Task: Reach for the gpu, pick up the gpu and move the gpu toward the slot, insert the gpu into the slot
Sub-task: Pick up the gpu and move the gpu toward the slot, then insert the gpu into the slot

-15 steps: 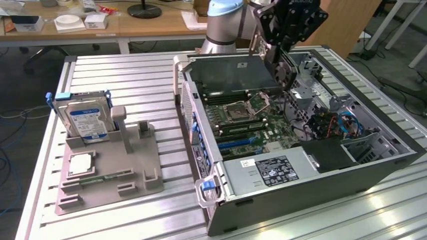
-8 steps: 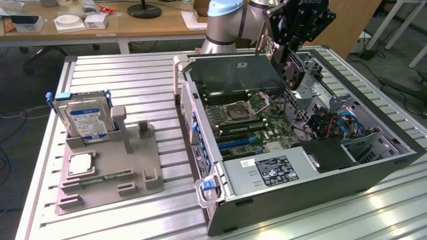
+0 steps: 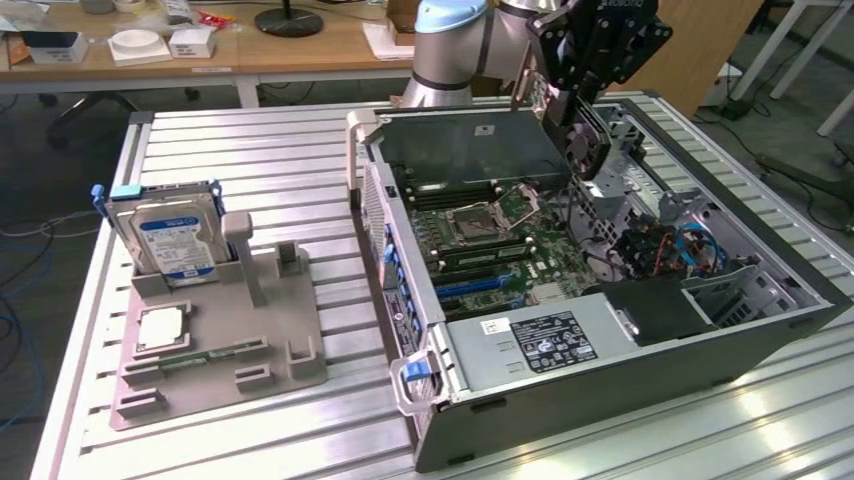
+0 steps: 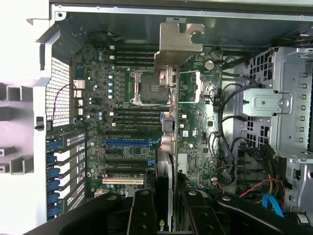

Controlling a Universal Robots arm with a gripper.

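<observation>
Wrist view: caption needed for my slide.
Black pincer grips the thin dark silver-bracketed gpu card edge-on over the green motherboard.

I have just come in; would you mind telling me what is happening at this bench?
A single robot arm is working over an open computer case that lies on its side. Its gripper is shut on the gpu and holds the card on edge above the motherboard. The card is not yet seated in a slot. On the exterior view's left, a hard drive stands in a grey holder.
</observation>
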